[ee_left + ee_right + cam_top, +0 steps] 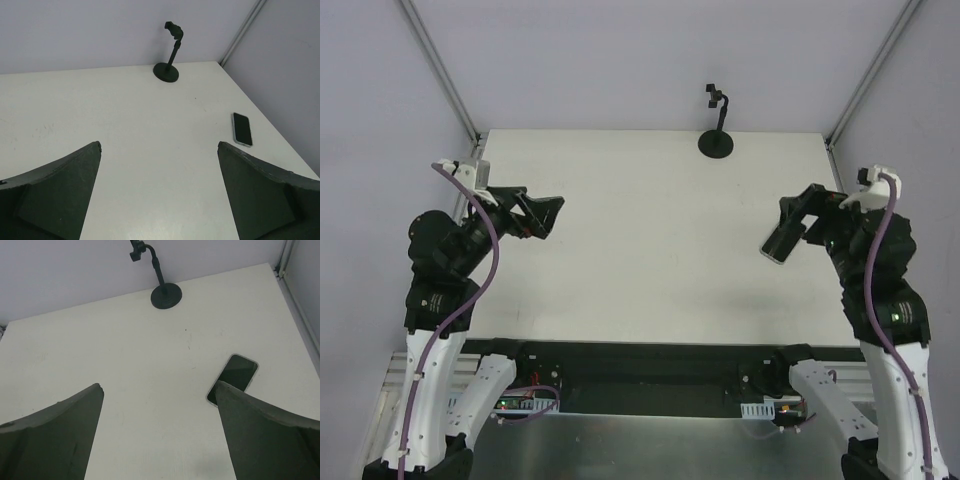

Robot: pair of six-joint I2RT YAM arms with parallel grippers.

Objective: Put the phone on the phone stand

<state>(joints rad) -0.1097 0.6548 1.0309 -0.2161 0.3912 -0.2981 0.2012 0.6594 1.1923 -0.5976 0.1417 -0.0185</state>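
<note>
I am hovering over the white table (640,280), my left pincer (159,145) and right pincer (159,385) both gaping wide, gripping nothing. The phone stand (716,130) is standing at the far edge; the phone (235,376) is lying flat on the right side.

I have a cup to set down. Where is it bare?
Bare: the wide middle between left claw and phone, and the far left, beside the phone stand. Crowded: the right side, right claw near the phone.
</note>
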